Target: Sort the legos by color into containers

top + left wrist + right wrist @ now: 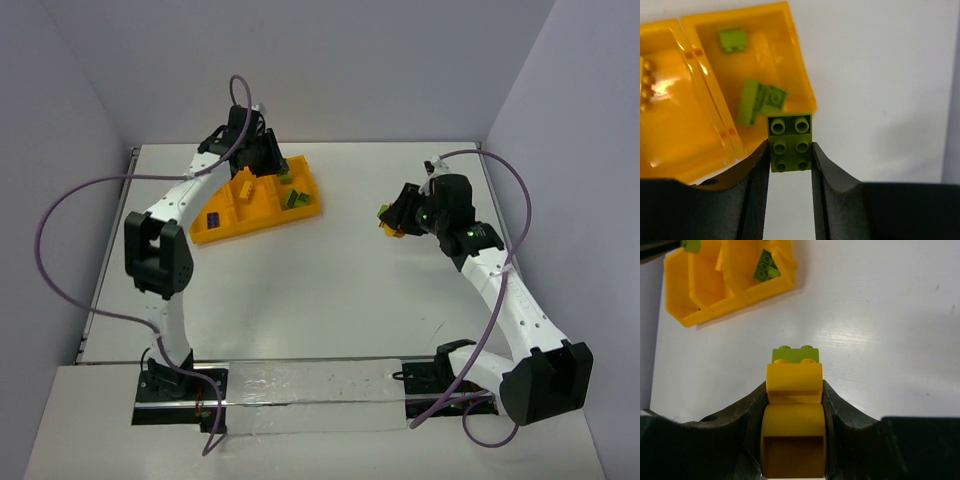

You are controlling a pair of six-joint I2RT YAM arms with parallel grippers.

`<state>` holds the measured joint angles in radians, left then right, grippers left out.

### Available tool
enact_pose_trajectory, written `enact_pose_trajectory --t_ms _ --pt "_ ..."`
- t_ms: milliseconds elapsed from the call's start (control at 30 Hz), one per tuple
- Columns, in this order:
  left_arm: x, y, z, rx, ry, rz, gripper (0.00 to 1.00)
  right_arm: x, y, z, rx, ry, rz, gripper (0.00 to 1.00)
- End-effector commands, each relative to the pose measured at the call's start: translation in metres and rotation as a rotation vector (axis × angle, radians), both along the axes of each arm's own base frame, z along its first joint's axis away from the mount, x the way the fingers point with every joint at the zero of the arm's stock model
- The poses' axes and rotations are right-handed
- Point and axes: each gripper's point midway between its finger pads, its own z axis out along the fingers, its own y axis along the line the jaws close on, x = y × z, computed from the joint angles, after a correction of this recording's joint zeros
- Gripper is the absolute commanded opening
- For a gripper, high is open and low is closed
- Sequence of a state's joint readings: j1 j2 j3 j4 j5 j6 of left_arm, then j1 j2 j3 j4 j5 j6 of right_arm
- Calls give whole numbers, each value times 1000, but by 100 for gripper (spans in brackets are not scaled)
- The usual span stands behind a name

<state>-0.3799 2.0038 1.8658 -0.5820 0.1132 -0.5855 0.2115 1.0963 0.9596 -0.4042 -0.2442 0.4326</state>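
You look down from high behind the arms (170, 210) on the whole table (330, 295). Your left wrist camera hangs close above one end of the tray (790, 45), facing down. Your right wrist camera looks past its own fingers (850, 430) across the table, the tray far off. All three views share that tray.

Lab test cell: white table (330, 290) boxed by grey panels (330, 60).

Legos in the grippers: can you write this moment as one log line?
left gripper: shut on green lego, by tray edge | right gripper: shut on yellow-green lego stack, apart from tray
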Motion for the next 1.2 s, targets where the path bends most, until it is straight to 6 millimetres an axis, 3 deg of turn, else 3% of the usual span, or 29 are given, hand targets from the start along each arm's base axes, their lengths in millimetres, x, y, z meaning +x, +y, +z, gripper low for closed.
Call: enact_pose_trajectory --t_ms 0,133,167,267,367,467,600,700,767,833,900,1033,1167 --pt "39 11 -17 93 -6 130 0 -4 -14 25 -48 -63 -41 0" --pt "49 9 -37 129 22 143 2 -10 -17 28 -59 -65 -47 0" --pt "50 9 -41 140 30 147 6 -10 -18 29 -62 -67 -49 0" --pt "52 10 -45 156 37 151 32 -11 -18 30 -67 -65 -50 0" --pt "46 4 -33 158 14 107 61 -9 -14 30 -56 -62 -33 0" --pt "37 -1 -10 184 -33 77 81 -7 -8 31 -34 -56 -9 0" --pt "17 -12 24 156 -79 5 84 -9 6 39 10 -82 66 0" --pt "-9 -23 63 59 -150 -107 83 -16 20 50 52 -119 161 0" --pt "-44 -43 83 -54 -178 -282 83 -27 39 64 118 -165 290 0" --pt "-61 -56 100 -135 -227 -395 82 -34 47 71 153 -189 352 0" --pt "-105 -71 115 -269 -243 -586 83 -45 59 83 205 -228 447 0" --pt "-152 -86 140 -453 -302 -823 84 -61 74 99 289 -283 589 0" --pt "-192 -92 148 -550 -290 -991 83 -76 83 108 353 -303 696 0"
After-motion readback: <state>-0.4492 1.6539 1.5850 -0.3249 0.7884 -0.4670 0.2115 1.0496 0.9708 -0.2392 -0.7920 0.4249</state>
